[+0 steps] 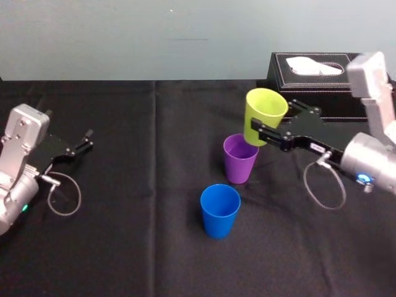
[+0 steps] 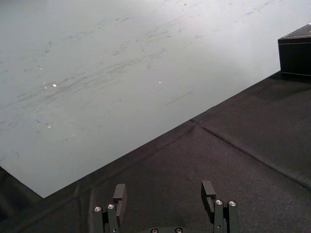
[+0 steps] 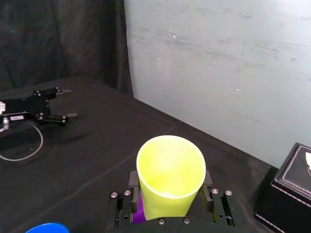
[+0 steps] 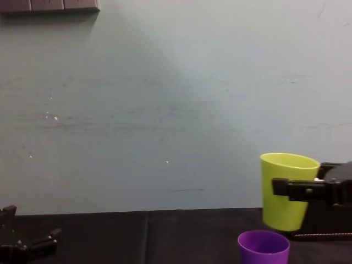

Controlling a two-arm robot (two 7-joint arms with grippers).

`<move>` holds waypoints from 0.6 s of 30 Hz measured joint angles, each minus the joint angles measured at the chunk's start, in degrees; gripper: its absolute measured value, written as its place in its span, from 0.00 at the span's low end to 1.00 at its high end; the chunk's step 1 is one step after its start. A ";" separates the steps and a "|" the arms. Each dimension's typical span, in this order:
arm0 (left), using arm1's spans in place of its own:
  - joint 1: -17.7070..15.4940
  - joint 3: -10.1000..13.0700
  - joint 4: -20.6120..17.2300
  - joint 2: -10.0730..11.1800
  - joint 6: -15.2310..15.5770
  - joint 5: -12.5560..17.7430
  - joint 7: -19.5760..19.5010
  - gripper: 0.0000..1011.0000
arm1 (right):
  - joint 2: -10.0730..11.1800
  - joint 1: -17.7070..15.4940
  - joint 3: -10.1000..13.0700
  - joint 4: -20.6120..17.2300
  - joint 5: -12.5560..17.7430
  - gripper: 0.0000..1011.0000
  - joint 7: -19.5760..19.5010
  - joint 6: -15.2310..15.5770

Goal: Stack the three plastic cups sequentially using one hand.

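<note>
The right gripper (image 1: 272, 120) is clamped on the yellow-green cup (image 1: 265, 111) — upright, lifted off the black table (image 1: 124, 235), its base just above the purple cup (image 1: 239, 159) and toward that cup's 1 o'clock. The blue cup (image 1: 219, 210) stands alone at the purple one's 7 o'clock, near but not touching. The left gripper (image 1: 85, 139) rests at the table's 9 o'clock side — fingers spread apart.

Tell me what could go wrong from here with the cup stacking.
1. The right gripper holds the green cup above the purple cup, but seemingly off-centre. Lowered so, its base may catch the rim and tip the purple cup.
2. The blue cup stands close by; a toppled purple cup could knock it.
The left gripper sits parked far left.
</note>
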 joint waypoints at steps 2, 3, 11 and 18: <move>0.00 0.00 0.00 0.00 0.00 0.00 0.00 1.00 | -0.50 0.99 -0.80 0.65 -0.58 0.73 -0.14 0.31; 0.00 0.00 0.00 0.00 0.00 0.00 0.00 1.00 | -0.90 1.73 -1.40 1.24 -1.03 0.73 -0.23 0.57; 0.00 0.00 0.00 0.00 0.00 0.00 0.00 1.00 | -2.01 3.36 -3.30 2.54 -2.56 0.73 -0.38 1.22; 0.00 0.00 0.00 0.00 0.00 0.00 0.00 1.00 | -2.33 3.51 -4.10 3.05 -3.46 0.73 -0.33 1.33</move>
